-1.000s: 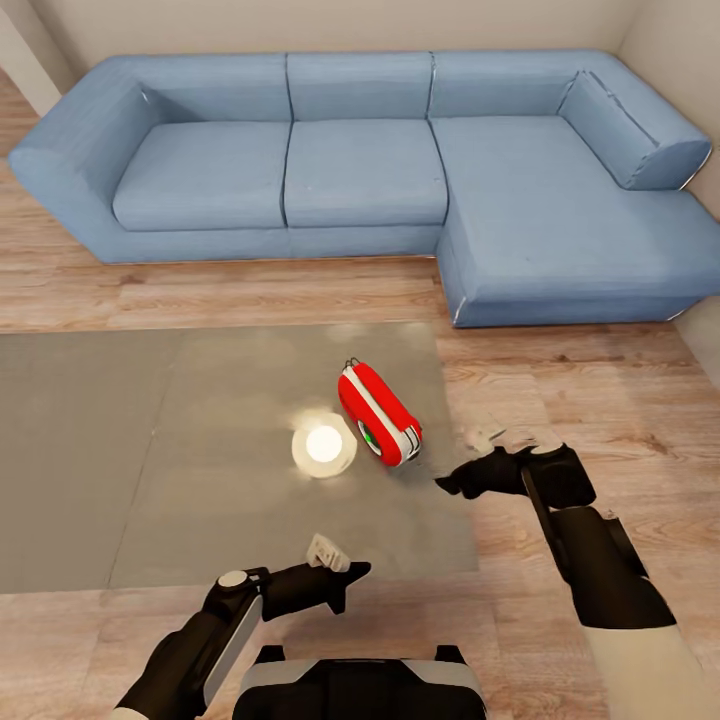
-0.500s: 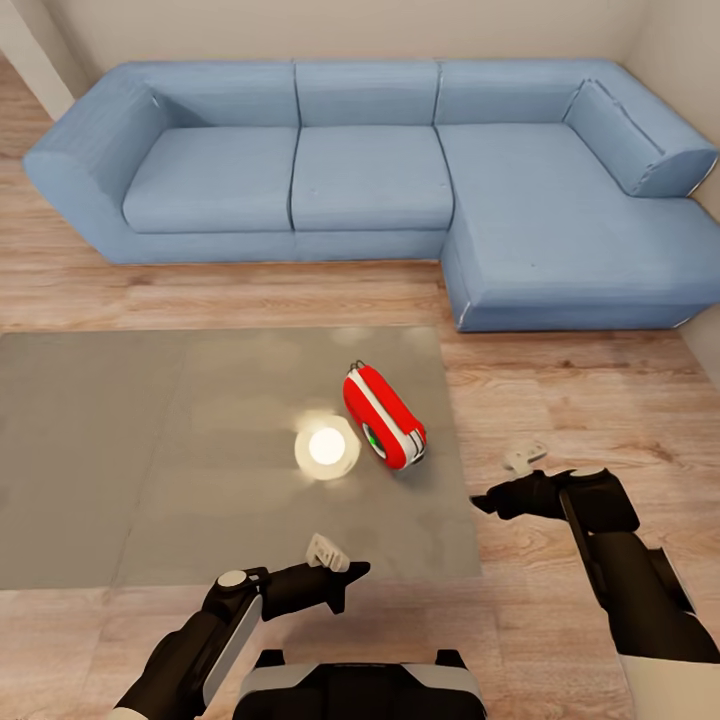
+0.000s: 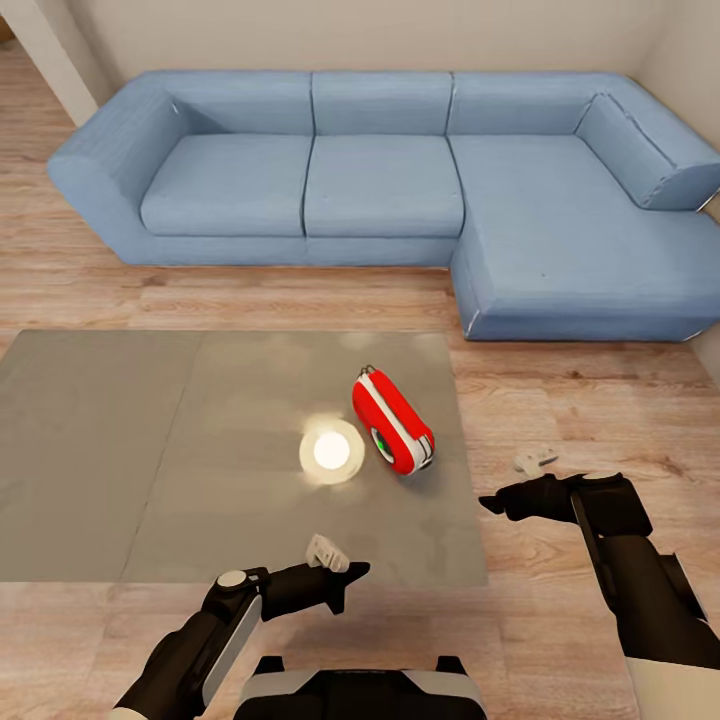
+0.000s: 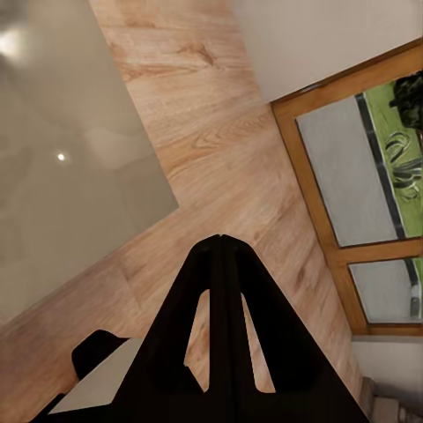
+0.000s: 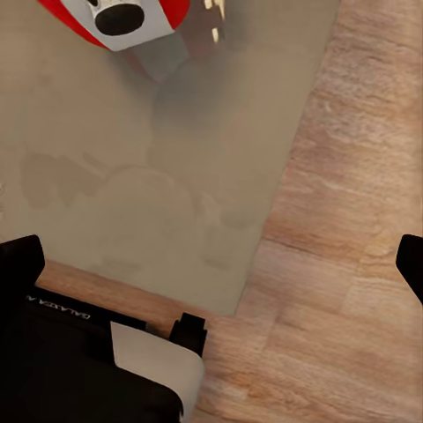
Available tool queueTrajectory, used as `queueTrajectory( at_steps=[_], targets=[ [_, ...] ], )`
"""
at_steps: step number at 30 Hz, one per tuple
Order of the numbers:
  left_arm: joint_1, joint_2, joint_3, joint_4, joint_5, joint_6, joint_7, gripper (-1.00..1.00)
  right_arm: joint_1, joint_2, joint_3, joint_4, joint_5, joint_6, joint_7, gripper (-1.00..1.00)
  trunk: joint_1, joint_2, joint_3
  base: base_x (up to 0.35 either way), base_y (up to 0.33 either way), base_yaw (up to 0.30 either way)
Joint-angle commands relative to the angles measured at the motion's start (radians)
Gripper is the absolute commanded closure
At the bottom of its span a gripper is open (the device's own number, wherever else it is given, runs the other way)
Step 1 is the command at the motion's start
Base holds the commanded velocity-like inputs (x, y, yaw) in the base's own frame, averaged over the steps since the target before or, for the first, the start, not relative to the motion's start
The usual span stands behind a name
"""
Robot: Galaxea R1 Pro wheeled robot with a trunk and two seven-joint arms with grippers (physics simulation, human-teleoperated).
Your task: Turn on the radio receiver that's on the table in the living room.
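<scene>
There, the red radio receiver [image 3: 393,421] lay near the right edge of the grey table [image 3: 120,450], beside a bright round glare on its glossy top, with the blue sofa [image 3: 400,190] beyond. My right jaws [image 3: 494,503] hung over the wood floor [image 3: 600,400] just off that edge, spread apart. My left jaws [image 3: 352,574] were pressed together over the table's near edge.

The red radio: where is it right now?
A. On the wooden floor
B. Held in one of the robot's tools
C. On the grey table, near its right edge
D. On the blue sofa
C. The radio sits on the table near its right edge, beside a bright light reflection, with both tools apart from it and the sofa bare behind.
</scene>
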Motion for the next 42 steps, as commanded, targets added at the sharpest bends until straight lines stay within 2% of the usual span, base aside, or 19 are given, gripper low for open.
queueTrajectory(
  at_steps=[1, 10, 13, 17, 19, 20, 22, 23, 27, 31, 32, 33, 34, 38, 40, 41, 42],
  targets=[
    [0.0, 0.0, 0.0, 0.0, 0.0, 0.0, 0.0, 1.0, 0.0, 0.0, 0.0, 0.0, 0.0, 0.0, -0.001, -1.0, 0.0, 0.0, 0.0, 0.0, 0.0, 0.008],
    [0.0, -0.001, 0.001, 0.005, 0.003, 0.0, -0.001, 1.0, 0.011, 0.001, -0.003, 0.0, 0.0, 0.001, -0.007, -1.0, 0.0, 0.0, 0.012, 0.0, 0.0, 0.001],
    [0.0, -0.002, 0.008, 0.003, 0.002, 0.0, -0.001, 1.0, 0.015, 0.0, -0.019, 0.0, 0.0, 0.0, -0.006, -1.0, 0.0, 0.0, 0.016, 0.0, 0.0, 0.0],
    [0.0, 0.004, 0.011, 0.003, -0.005, 0.008, 0.007, 1.0, 0.025, -0.002, -0.088, 0.0, 0.003, 0.0, -0.002, -1.0, 0.0, 0.0, 0.023, 0.0, 0.0, 0.0],
    [0.0, 0.027, 0.011, 0.004, -0.005, 0.01, 0.008, 1.0, 0.047, -0.003, -0.122, 0.0, 0.006, -0.002, -0.001, -1.0, 0.0, 0.0, 0.026, 0.0, 0.0, 0.0],
    [0.0, 0.049, 0.01, 0.004, 0.0, 0.011, 0.008, 1.0, 0.064, -0.006, -0.144, -0.001, 0.007, -0.012, -0.001, -1.0, 0.0, 0.0, 0.027, 0.0, 0.0, 0.0],
    [0.0, 0.065, 0.01, 0.004, 0.004, 0.012, 0.008, 1.0, 0.079, -0.01, -0.163, -0.001, 0.007, -0.027, -0.001, -1.0, 0.0, 0.0, 0.03, 0.0, 0.0, 0.0],
    [0.0, 0.074, 0.01, 0.005, 0.006, 0.013, 0.008, 1.0, 0.094, -0.02, -0.187, -0.001, 0.008, -0.042, -0.001, -1.0, 0.0, 0.0, 0.032, 0.0, 0.0, 0.0],
    [0.0, 0.081, 0.011, 0.005, 0.007, 0.016, 0.008, 1.0, 0.126, -0.042, -0.234, -0.001, 0.008, -0.056, -0.002, -1.0, 0.0, 0.0, 0.038, 0.0, 0.0, 0.0],
    [0.001, 0.086, 0.011, 0.009, 0.007, 0.021, 0.008, 1.0, 0.186, -0.06, -0.278, 0.0, 0.01, -0.069, -0.005, -1.0, 0.0, 0.0, 0.045, 0.0, 0.0, 0.0],
    [0.002, 0.088, 0.011, 0.01, 0.006, 0.025, 0.008, 1.0, 0.204, -0.063, -0.292, 0.0, 0.011, -0.082, -0.005, -1.0, 0.0, 0.0, 0.046, 0.0, 0.0, 0.0],
    [0.007, 0.098, 0.011, 0.012, 0.003, 0.03, 0.008, 1.0, 0.239, -0.066, -0.321, 0.001, 0.02, -0.123, -0.006, -1.0, 0.0, 0.0, 0.048, 0.0, 0.0, 0.0],
    [0.007, 0.102, 0.011, 0.014, 0.004, 0.031, 0.008, 1.0, 0.247, -0.066, -0.329, 0.001, 0.024, -0.134, -0.006, -1.0, 0.0, 0.0, 0.05, 0.0, 0.0, 0.0],
    [0.006, 0.145, 0.011, 0.025, 0.002, 0.047, 0.009, 1.0, 0.329, -0.065, -0.422, 0.044, 0.057, -0.243, -0.003, -1.0, 0.0, 0.0, 0.056, 0.0, 0.0, 0.0],
    [0.006, 0.15, 0.011, 0.026, -0.001, 0.052, 0.009, 1.0, 0.347, -0.064, -0.448, 0.07, 0.061, -0.275, -0.004, -1.0, 0.0, 0.0, 0.059, 0.0, 0.0, 0.0],
    [0.008, 0.157, 0.011, 0.027, -0.003, 0.054, 0.009, 1.0, 0.357, -0.064, -0.48, 0.114, 0.064, -0.32, -0.004, -1.0, 0.0, 0.0, 0.061, 0.0, 0.0, 0.0],
    [0.011, 0.161, 0.01, 0.028, -0.004, 0.055, 0.009, 1.0, 0.36, -0.065, -0.494, 0.14, 0.065, -0.342, -0.005, -1.0, 0.0, 0.0, 0.062, 0.0, 0.0, 0.0]
  ],
)
